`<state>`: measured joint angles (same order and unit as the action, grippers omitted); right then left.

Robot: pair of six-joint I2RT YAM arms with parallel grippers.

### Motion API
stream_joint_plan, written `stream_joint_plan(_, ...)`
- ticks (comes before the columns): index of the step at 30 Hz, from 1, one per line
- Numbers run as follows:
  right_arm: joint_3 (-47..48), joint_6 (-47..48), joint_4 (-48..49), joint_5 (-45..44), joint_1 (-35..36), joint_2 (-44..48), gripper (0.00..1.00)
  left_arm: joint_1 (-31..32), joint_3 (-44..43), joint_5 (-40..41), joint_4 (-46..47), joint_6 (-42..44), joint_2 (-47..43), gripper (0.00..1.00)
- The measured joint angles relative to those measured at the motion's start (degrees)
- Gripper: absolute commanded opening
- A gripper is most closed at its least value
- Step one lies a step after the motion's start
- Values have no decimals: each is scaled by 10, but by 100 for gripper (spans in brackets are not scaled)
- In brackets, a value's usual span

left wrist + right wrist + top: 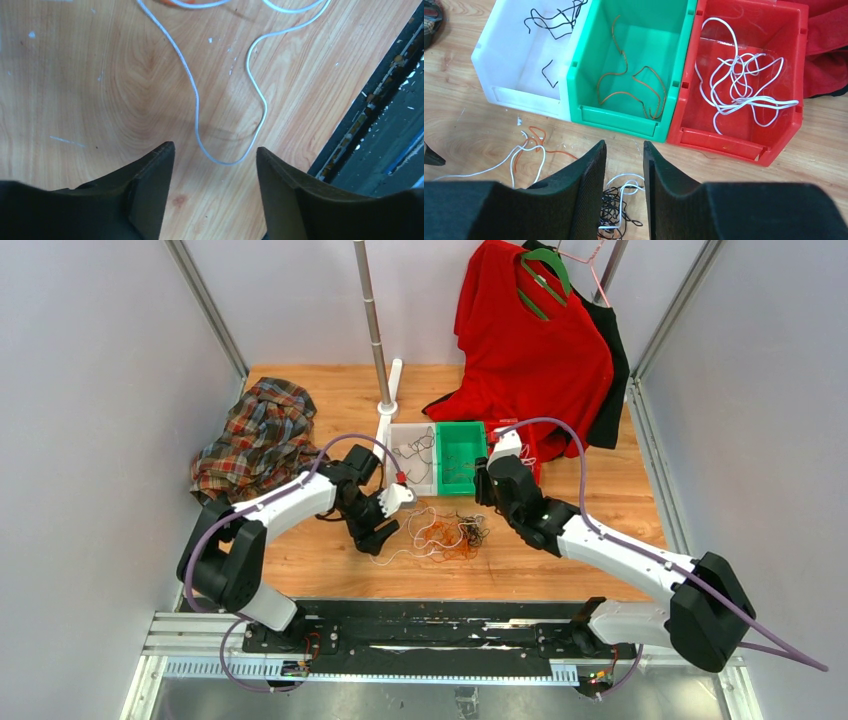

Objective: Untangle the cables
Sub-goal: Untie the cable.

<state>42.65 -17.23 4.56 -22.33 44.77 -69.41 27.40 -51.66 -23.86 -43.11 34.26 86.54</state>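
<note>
A tangle of white, orange-brown and black cables (445,532) lies on the wooden table between my two grippers. My left gripper (385,530) is at its left edge; in the left wrist view this gripper (214,148) is open, with a white cable loop (227,161) lying on the wood just beyond the fingertips, untouched. My right gripper (487,485) hangs over the tangle's right side. The right wrist view shows it (624,145) open by a narrow gap, with black and white cables (619,205) on the table below, and I see nothing clamped.
Behind the tangle stand a white bin (489,55) with black wires, a green bin (589,60) with orange-brown wires and a red bin (794,125) with white wire. A plaid cloth (258,435), a pole (375,330) and a hanging red shirt (530,340) stand further back. A dark rail (385,125) runs along the near edge.
</note>
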Motion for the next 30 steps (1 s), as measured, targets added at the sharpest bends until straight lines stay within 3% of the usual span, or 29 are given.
stream_joint_plan(3, 0, -2, 0, -2, 0, 3, 32, 14, 1, 5, 15, -6, 0, 45)
stream_joint_plan(7, 0, -9, 0, -3, 0, 9, 33, 40, 6, 21, 33, -14, 6, 9)
stream_joint_plan(9, 0, -10, 2, -2, 0, 14, 34, 50, 10, 32, 35, -15, 7, 1)
stream_joint_plan(16, -6, 4, 43, 30, 15, 32, 41, 54, -17, 73, -34, 7, -73, 1)
stream_joint_plan(22, -40, 54, 144, 106, 71, 38, 46, 54, -160, 76, -149, 51, -193, 1)
stream_joint_plan(30, -42, 114, 268, 209, 137, 13, 48, 54, -287, 77, -279, 87, -219, 1)
